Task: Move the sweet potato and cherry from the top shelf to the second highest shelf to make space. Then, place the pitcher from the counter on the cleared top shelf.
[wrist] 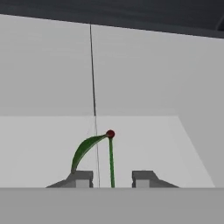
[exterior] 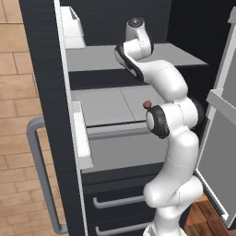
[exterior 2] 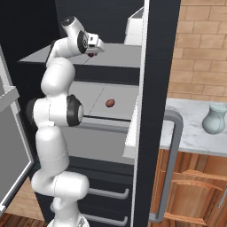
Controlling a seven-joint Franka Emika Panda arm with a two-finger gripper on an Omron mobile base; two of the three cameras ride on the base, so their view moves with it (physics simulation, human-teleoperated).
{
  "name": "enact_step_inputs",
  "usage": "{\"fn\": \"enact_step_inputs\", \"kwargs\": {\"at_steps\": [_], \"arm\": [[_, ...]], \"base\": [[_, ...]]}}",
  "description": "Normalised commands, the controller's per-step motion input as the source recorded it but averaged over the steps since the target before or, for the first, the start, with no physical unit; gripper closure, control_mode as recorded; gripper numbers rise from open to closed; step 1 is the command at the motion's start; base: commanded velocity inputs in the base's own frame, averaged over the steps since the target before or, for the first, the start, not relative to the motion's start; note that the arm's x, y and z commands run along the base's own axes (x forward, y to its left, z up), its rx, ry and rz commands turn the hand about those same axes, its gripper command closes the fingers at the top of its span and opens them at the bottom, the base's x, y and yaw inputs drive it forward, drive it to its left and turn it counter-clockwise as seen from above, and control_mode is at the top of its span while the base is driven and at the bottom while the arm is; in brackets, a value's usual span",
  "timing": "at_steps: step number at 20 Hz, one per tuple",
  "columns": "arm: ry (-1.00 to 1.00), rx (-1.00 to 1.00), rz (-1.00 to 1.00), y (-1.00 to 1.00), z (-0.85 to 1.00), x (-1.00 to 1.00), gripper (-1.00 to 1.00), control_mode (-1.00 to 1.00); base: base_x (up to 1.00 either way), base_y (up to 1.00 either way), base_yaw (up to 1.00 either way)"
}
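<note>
My gripper point(exterior 2: 94, 52) reaches in low over the top shelf point(exterior 2: 119, 56), a mid-grey slab with a dark front edge. The cherry point(exterior 2: 91, 54) is a dark red speck right under the fingers. In the hand view its thin green stem point(wrist: 111, 159) and leaf rise between the two fingertips point(wrist: 83, 178), which stand close on either side; the fruit itself is hidden at the bottom edge, so I cannot make out contact. The sweet potato point(exterior 2: 110, 103) point(exterior: 146, 104) lies on the paler second highest shelf point(exterior 2: 88, 95). The pitcher point(exterior 2: 214, 118) stands on the marbled counter point(exterior 2: 186, 122).
The fridge's open door with its grey handle point(exterior: 39, 175) and door bins point(exterior: 82, 138) flanks the shelves. A white bin point(exterior 2: 135, 26) sits on the inside of that door. Dark drawers point(exterior: 120, 200) lie below. The other door point(exterior: 221, 138) stands open alongside.
</note>
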Motion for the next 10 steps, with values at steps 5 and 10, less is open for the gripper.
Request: {"fn": "enact_step_inputs", "kwargs": {"at_steps": [5, 10], "arm": [[-0.02, -0.04, 0.00, 0.03, -0.25, -0.48, 1.00, -1.00], [-0.12, -0.07, 0.04, 0.11, -0.12, -1.00, 1.00, -1.00]], "base": [[0.00, 0.00, 0.00], [0.00, 0.00, 0.00]]}}
